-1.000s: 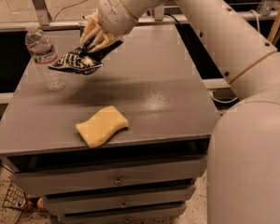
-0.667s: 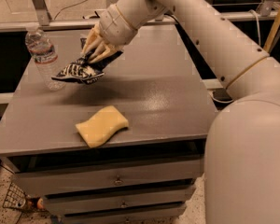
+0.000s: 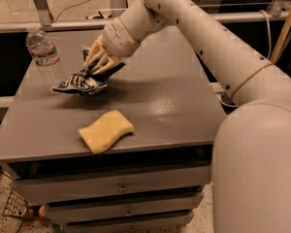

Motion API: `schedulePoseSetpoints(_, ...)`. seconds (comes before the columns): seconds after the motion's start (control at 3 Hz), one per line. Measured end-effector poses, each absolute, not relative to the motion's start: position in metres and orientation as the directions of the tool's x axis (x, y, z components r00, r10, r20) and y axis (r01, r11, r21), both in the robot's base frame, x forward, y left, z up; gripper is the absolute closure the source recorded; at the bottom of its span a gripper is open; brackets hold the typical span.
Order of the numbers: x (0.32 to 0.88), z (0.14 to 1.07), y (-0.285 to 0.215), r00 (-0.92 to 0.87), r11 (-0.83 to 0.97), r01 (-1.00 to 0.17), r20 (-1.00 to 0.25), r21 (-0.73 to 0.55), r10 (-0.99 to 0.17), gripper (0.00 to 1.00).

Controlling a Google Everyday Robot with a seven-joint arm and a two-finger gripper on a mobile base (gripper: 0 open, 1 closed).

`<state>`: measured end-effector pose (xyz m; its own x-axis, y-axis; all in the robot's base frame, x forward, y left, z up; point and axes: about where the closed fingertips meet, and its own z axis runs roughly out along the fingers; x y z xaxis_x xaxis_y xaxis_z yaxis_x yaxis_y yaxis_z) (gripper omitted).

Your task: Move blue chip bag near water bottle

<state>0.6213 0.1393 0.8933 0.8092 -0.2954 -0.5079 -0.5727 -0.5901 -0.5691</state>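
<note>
Tabletop layout: bottle, bag, sponge.
You have the water bottle (image 3: 42, 57) standing at the far-left corner of the table (image 3: 174, 106). The chip bag (image 3: 81, 83) is just to its right and slightly forward. The gripper (image 3: 98, 63) clamps the bag near its middle from behind. The sponge (image 3: 105, 130) lies near the front edge, apart from both. Drawers (image 3: 121, 188) stack below the tabletop.

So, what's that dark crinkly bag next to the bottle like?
The bag is a crumpled dark navy foil snack packet with white lettering. It stretches out nearly flat and rises toward its middle, where the gripper, low over the back of the table, has its jaws shut on it. One end reaches the base of the bottle. I cannot tell whether those two touch, or whether the bag rests on the table or hangs just above it.
</note>
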Motion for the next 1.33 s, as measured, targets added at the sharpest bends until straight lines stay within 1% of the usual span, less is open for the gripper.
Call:
schedulePoseSetpoints(0.33,0.6209,0.8923,0.1414,0.809,-0.592,-0.572,-0.509,-0.568,-0.293,0.76)
schedulePoseSetpoints(0.67,0.6205,0.8905,0.1441,0.809,-0.594,-0.571,-0.511,-0.566,-0.29,0.52)
schedulePoseSetpoints(1.0,0.6199,0.8883,0.1475,0.808,-0.596,-0.57,-0.514,-0.565,-0.286,0.22)
schedulePoseSetpoints(1.33,0.6195,0.887,0.1494,0.808,-0.598,-0.57,-0.516,-0.564,-0.284,0.01)
